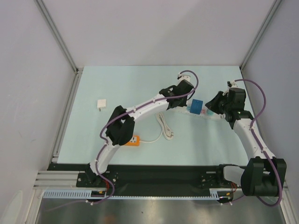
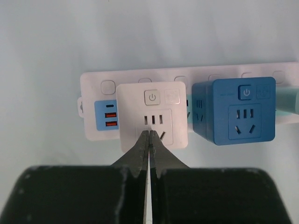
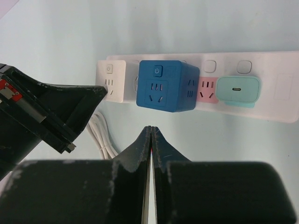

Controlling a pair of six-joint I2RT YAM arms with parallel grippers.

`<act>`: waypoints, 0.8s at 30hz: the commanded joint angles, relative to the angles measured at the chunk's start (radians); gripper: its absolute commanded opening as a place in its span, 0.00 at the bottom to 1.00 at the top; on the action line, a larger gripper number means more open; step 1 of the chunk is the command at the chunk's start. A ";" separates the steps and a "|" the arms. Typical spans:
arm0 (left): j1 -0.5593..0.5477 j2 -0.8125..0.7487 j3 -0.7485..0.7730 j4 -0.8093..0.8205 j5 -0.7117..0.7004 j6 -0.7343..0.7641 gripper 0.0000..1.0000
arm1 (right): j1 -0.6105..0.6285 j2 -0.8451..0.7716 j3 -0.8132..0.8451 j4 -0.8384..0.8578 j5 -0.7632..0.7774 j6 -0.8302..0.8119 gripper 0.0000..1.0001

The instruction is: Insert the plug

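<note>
Blue plug (image 3: 166, 88) on white power strip (image 3: 275, 100) — just beyond right pincer (image 3: 150, 131), pressed together, left pincer (image 2: 149, 134) likewise before white cube (image 2: 152, 100), plug's prongs hidden, strip's end cut off.

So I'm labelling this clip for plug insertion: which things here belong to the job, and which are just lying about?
Job:
blue plug
white power strip
left gripper, shut
right gripper, shut

Lying about:
white cube adapter
teal charger
small white block
orange box
white cable
</note>
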 commanded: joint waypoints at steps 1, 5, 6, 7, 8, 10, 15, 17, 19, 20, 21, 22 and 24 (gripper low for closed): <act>-0.009 -0.056 0.061 -0.058 0.026 0.019 0.00 | -0.005 0.005 0.002 0.035 -0.003 -0.005 0.06; -0.008 -0.151 0.051 -0.078 0.021 0.045 0.01 | -0.005 0.029 -0.003 0.036 -0.002 -0.009 0.06; -0.008 -0.206 0.040 -0.079 0.021 0.059 0.05 | -0.005 0.035 -0.001 0.035 -0.003 -0.009 0.06; -0.009 -0.235 0.008 -0.078 0.018 0.067 0.10 | -0.005 0.045 0.000 0.035 -0.002 -0.010 0.06; -0.008 -0.272 -0.011 -0.079 0.014 0.075 0.14 | -0.005 0.049 0.000 0.036 0.000 -0.012 0.06; -0.006 -0.376 -0.079 -0.079 -0.014 0.098 0.27 | -0.005 0.060 0.007 0.032 0.011 -0.016 0.07; 0.008 -0.604 -0.286 -0.063 -0.106 0.122 0.91 | 0.009 0.063 -0.015 0.039 0.006 -0.038 0.15; 0.034 -0.708 -0.399 -0.046 -0.123 0.107 1.00 | 0.044 0.054 -0.019 0.036 0.029 -0.048 0.23; 0.075 -0.766 -0.506 -0.040 -0.100 0.075 1.00 | 0.072 0.051 -0.013 0.006 0.096 -0.065 0.37; 0.090 -0.827 -0.541 -0.036 -0.077 0.063 1.00 | 0.081 0.048 -0.010 -0.008 0.110 -0.067 0.43; 0.107 -0.857 -0.578 -0.029 -0.051 0.050 1.00 | 0.104 0.042 -0.004 -0.040 0.116 -0.071 0.48; 0.139 -0.890 -0.653 -0.018 -0.026 0.050 1.00 | 0.115 0.036 0.000 -0.057 0.118 -0.071 0.66; 0.170 -0.985 -0.728 0.020 0.040 0.067 1.00 | 0.159 0.004 0.017 -0.103 0.129 -0.070 0.92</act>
